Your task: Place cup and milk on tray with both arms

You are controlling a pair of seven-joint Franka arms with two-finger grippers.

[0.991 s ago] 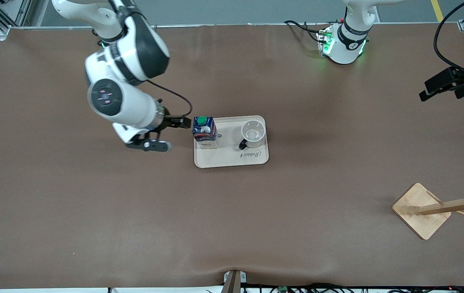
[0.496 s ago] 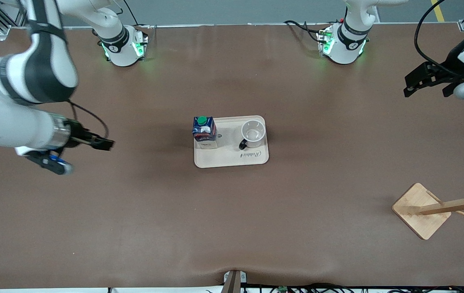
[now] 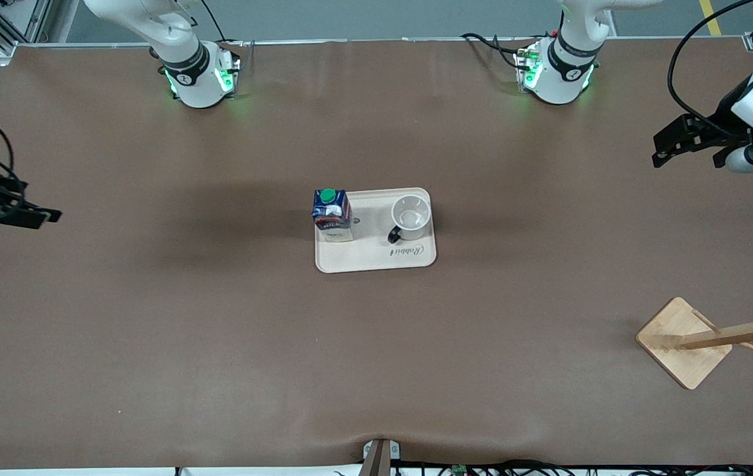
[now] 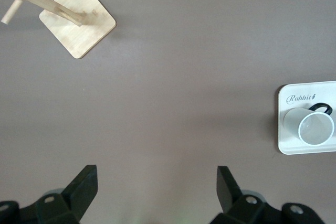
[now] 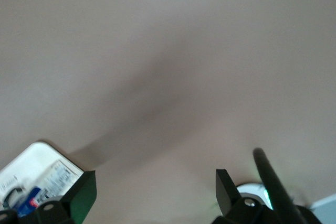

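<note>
- Front view: milk [image 3: 332, 213] and cup [image 3: 410, 218] stand on the tray [image 3: 376, 254], mid-desk.
- Right gripper [image 3: 22, 213] and left gripper [image 3: 680, 140] hang wide open, empty, over opposite desk ends.
- Placing looks finished; nothing further seems needed.

Even overhead lighting, soft shadows, one blurred wrist view

Broad soft shadows are cast on the table [image 3: 151, 317] beside the tray [image 3: 376, 261]; green glow is seen at both arm bases; the right wrist view is smeared and washed pale.

Left pincer [image 3: 666, 143] raised at left arm's table end, fingers spread; right pincer [image 3: 36, 215] likewise, right end.
</note>
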